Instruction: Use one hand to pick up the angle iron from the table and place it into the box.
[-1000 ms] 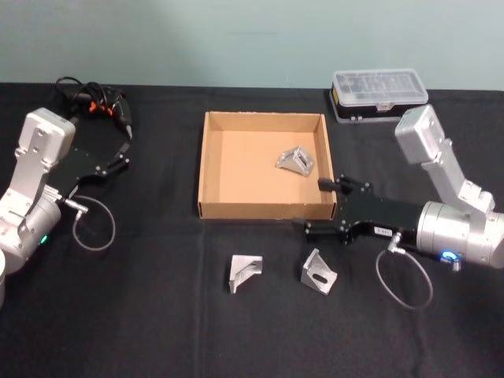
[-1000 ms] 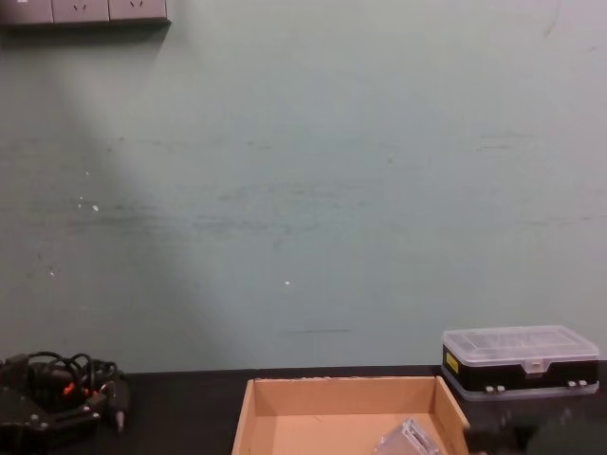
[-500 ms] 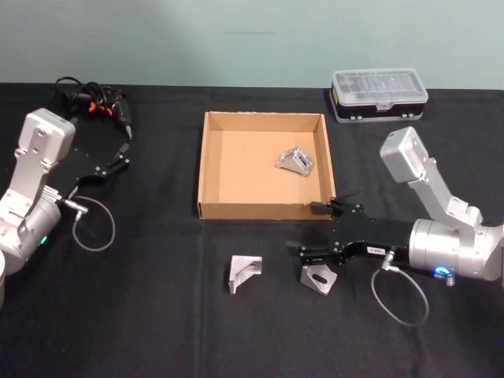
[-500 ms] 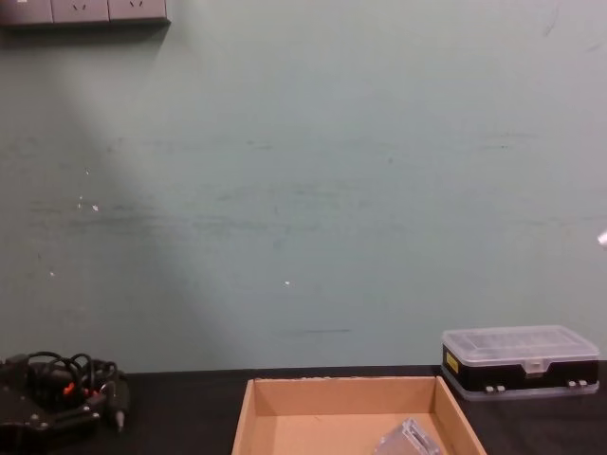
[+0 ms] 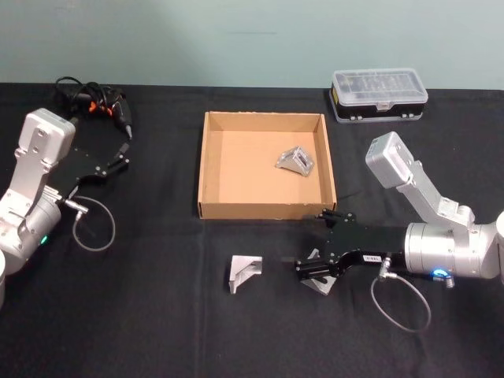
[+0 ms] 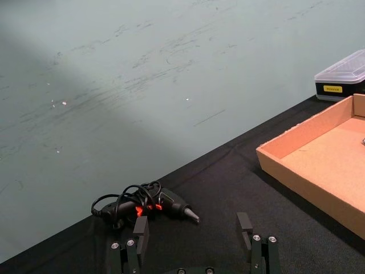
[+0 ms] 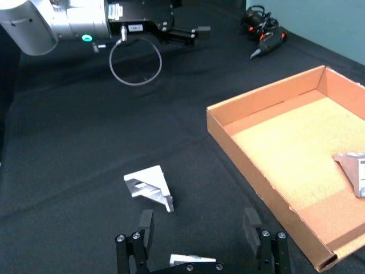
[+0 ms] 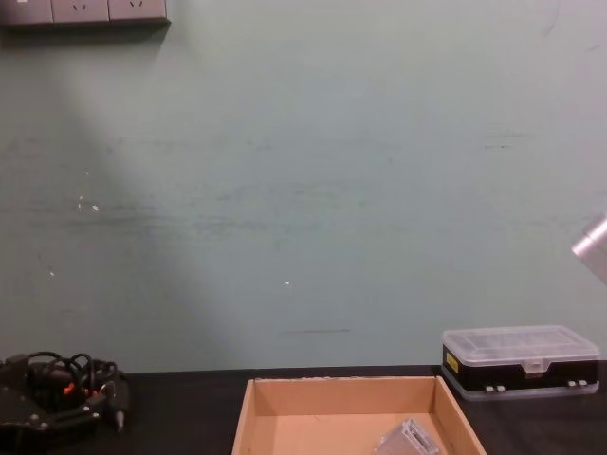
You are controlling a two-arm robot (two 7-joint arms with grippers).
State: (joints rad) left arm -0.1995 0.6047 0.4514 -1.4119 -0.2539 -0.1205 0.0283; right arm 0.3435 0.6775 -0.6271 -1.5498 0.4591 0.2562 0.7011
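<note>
Right gripper [image 7: 198,219] hung with fingers spread over an angle iron [image 5: 321,283] on the table [image 5: 157,315], just before the front wall of the box [image 5: 203,169]. A second angle iron [image 5: 245,272] lay nearby, also before the box; a third angle iron [image 5: 296,160] sat inside it. Left gripper [image 5: 118,157] idled, fingers apart, well left of the box.

Alpha Bot 2's right gripper [image 5: 310,240] reaches low and forward, its black fingers [image 7: 145,221] spread wide apart, the silver wrist [image 5: 441,252] just behind them and the forearm [image 5: 402,169] angling up and back. The left gripper [image 5: 124,154] sits parked well apart from it, fingers parted, the left arm [image 5: 31,173] folded behind.
</note>
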